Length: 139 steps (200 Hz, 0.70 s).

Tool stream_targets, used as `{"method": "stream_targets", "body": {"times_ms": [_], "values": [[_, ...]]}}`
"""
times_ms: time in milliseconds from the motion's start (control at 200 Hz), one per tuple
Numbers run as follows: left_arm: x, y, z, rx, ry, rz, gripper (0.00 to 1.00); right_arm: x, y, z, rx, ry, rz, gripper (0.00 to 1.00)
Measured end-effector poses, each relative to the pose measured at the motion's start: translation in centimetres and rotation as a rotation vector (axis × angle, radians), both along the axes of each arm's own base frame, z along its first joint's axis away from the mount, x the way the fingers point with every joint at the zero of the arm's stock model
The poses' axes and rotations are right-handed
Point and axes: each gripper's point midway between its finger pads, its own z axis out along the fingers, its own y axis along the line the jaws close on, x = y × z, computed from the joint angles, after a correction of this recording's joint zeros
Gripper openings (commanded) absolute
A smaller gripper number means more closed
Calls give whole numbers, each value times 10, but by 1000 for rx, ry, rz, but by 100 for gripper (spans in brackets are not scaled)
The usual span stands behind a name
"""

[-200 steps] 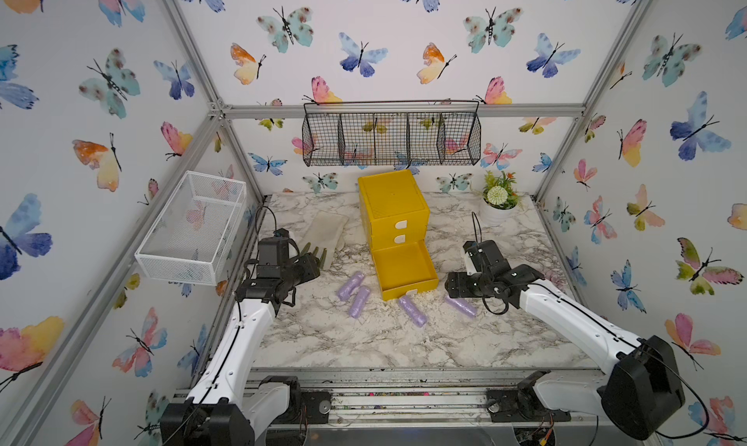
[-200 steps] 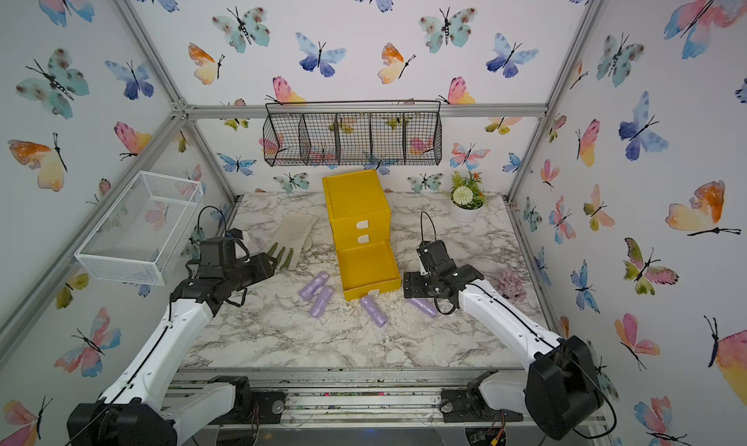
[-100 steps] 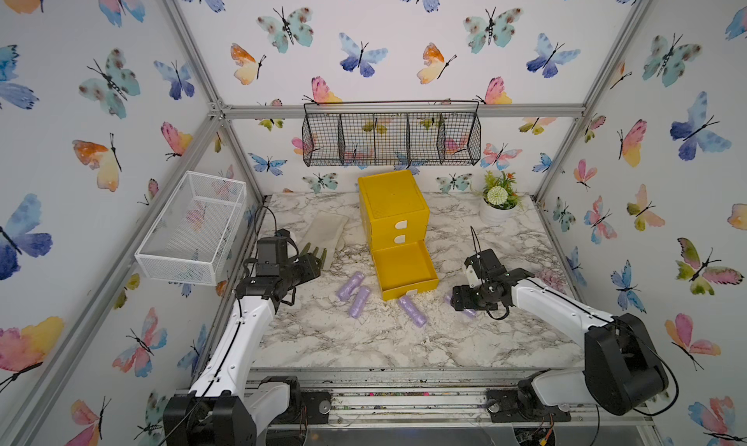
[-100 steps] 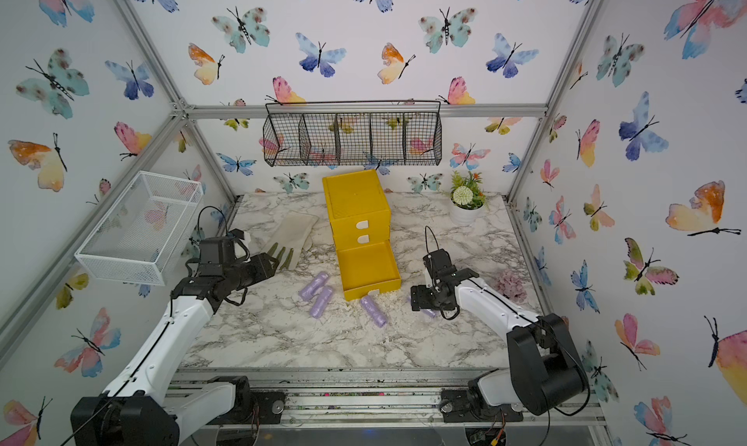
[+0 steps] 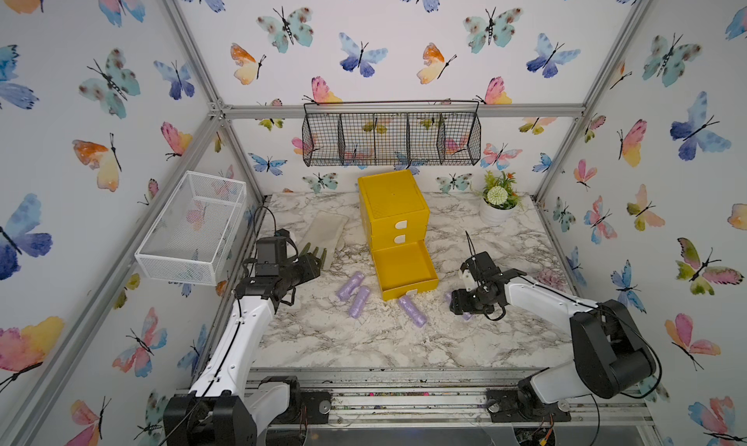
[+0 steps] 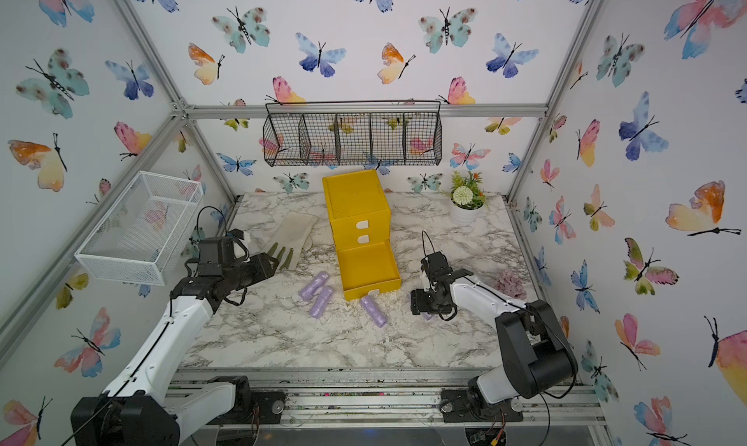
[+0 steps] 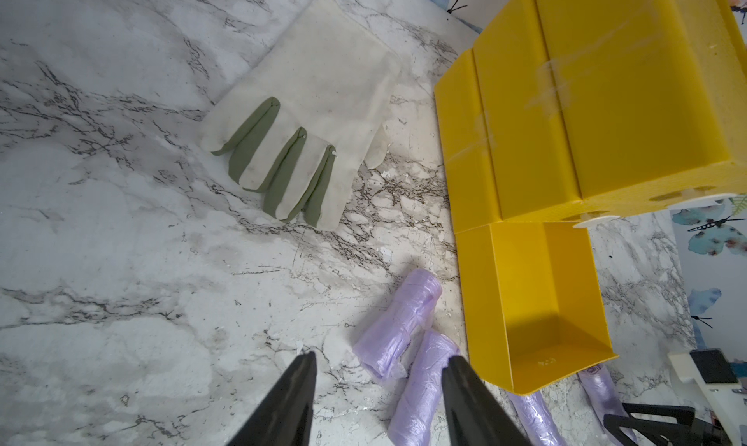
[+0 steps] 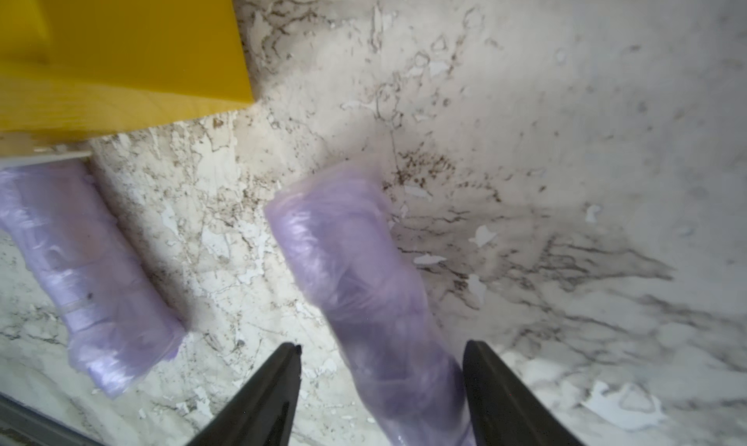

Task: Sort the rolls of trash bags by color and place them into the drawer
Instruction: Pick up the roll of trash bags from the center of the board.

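right end effector (image 8: 380,345) astride purple roll (image 8: 343,254), drawer (image 5: 404,268) open

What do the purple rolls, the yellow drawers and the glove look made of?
Purple rolls: thin plastic film, glossy, crinkled highlights.
Yellow drawers: rigid plastic, matte, smooth flat walls.
Glove: pale fabric or rubber, dull, green finger sides; can't tell which.

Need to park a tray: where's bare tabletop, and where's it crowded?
Bare: the front strip of table between the left arm and right arm; also between the yellow drawer chest and plant pot. Crowded: around the open bottom drawer, where purple rolls and the right gripper cluster.
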Motion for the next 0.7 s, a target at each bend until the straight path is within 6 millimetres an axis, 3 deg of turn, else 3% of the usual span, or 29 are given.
{"method": "stream_targets", "body": {"times_ms": [220,696], "values": [[0,1,0,-2,0,3,55,-1,4,-1,27,7,-3,48],[0,1,0,-2,0,3,55,-2,9,0,53,12,-2,47]]}}
